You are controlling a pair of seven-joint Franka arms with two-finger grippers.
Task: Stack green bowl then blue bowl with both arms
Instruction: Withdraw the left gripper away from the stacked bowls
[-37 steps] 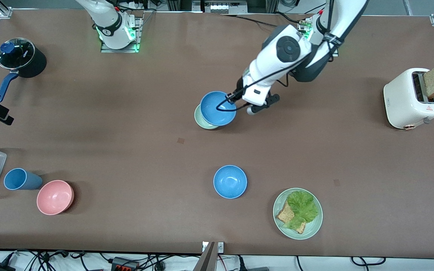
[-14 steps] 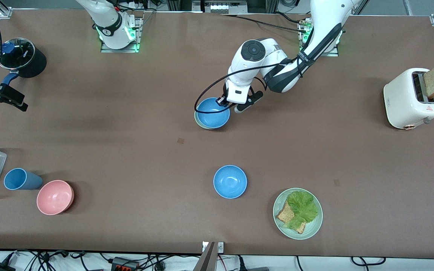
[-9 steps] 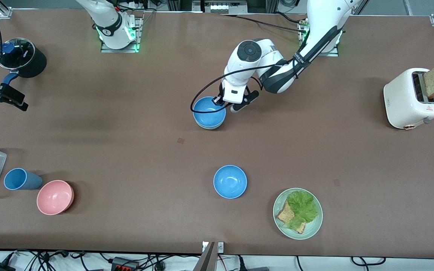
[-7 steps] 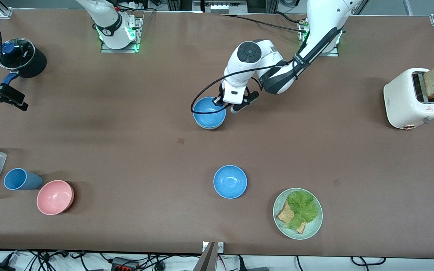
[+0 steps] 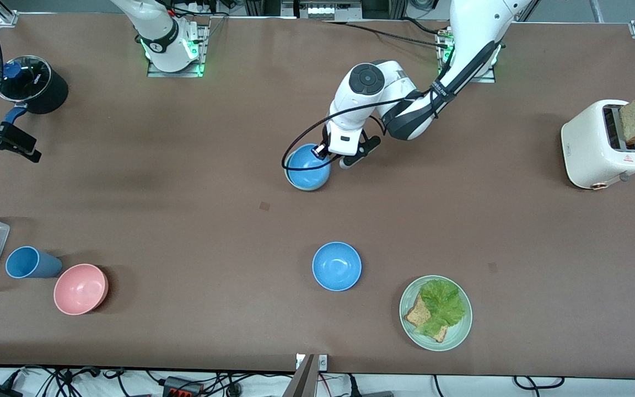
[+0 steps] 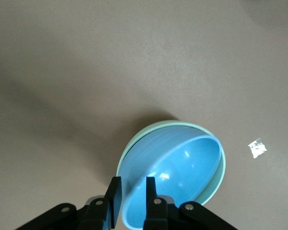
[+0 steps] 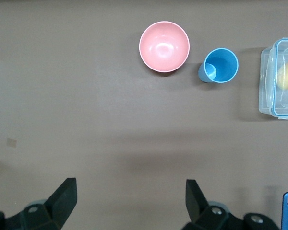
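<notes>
Of the green bowl (image 6: 173, 123) I see only a thin rim, because the blue bowl (image 6: 182, 167) sits inside it and covers the rest. The stack stands in the middle of the bench (image 5: 185, 220), farther from the front camera than the second blue bowl (image 5: 337, 266). My left pincer (image 6: 133, 184) stands astride the blue bowl's rim; whether it pinches the rim or is loose around it, I cannot tell. My right pincer (image 7: 129, 206) waits spread wide over the bench, near the pot (image 5: 33, 84), and is partly cut off in the front view.
</notes>
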